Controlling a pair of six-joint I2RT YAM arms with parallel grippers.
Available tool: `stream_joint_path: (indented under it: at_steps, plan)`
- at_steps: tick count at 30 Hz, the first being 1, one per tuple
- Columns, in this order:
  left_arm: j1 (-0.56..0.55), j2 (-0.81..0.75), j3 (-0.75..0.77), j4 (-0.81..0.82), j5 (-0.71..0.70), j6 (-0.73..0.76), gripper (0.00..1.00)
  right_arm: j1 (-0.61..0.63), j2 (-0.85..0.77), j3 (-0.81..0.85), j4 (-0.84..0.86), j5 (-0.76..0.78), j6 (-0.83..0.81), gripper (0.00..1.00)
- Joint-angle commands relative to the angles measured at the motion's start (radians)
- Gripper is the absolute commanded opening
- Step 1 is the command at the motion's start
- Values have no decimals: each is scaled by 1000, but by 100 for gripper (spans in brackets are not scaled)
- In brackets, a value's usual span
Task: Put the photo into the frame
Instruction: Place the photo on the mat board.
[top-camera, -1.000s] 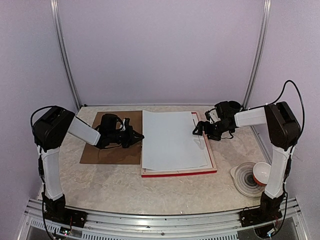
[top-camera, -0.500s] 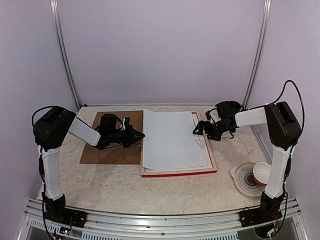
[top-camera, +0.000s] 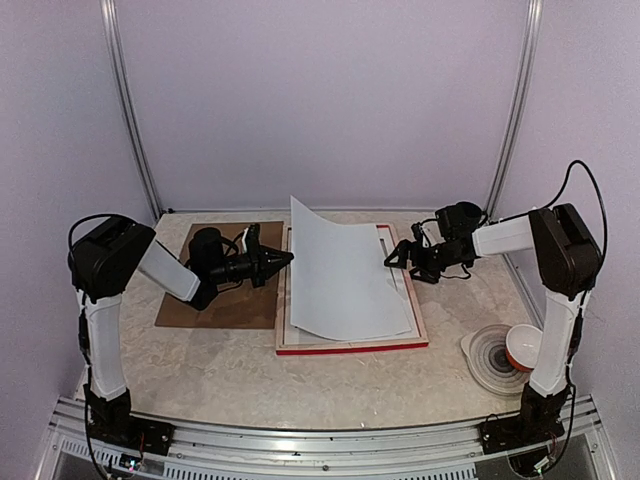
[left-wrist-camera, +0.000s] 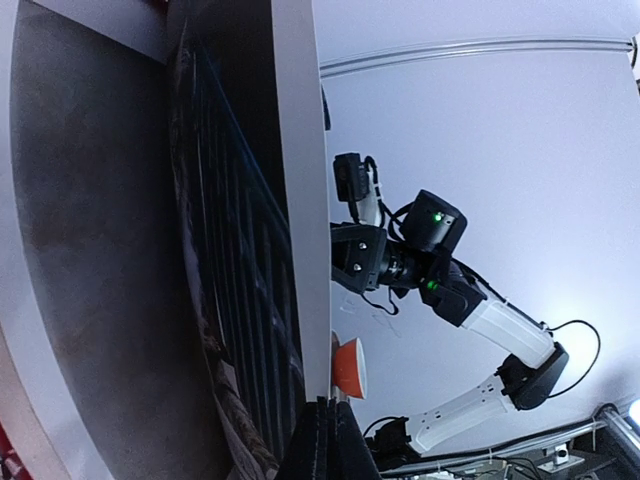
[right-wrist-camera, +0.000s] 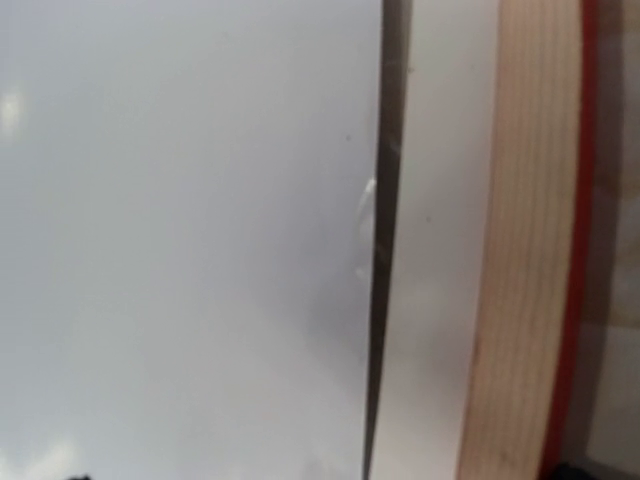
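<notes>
Raising left edge of photo (top-camera: 340, 285) higher than a second ago, pinching it with closed left hand (top-camera: 284, 258). Holding right hand (top-camera: 392, 259) wide open by right edge. Leaning photo over frame (top-camera: 350, 346), not yet seating flat.

photo (top-camera: 340, 280) on frame (top-camera: 350, 347); board (top-camera: 215, 305) left of frame; bowl (top-camera: 522, 345) right-front

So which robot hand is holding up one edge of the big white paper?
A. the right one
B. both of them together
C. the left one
C: the left gripper is pinched shut on the raised left edge of the photo, while the right gripper stands open near the far side of the frame.
</notes>
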Motion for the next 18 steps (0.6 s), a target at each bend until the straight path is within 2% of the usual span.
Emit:
stream_joint_path:
  at_steps: [1, 4, 7, 12, 15, 18]
  plan:
    - [-6, 43, -10, 230, 38, -130, 0, -10, 4, -23, 87, -118, 39, 99]
    - [-7, 68, 0, 316, 45, -194, 0, -11, 0, -17, 71, -109, 33, 99]
    - [-4, 79, -6, 306, 44, -184, 0, -11, -7, -11, 58, -102, 29, 99]
    - [14, 33, -34, -32, -27, 28, 2, -11, -10, -6, 46, -94, 26, 99]
    - [16, 18, -28, -102, -39, 77, 9, -11, -12, -5, 39, -88, 24, 99]
    - [13, 19, -1, -181, -49, 128, 22, -11, -13, -7, 37, -84, 24, 99]
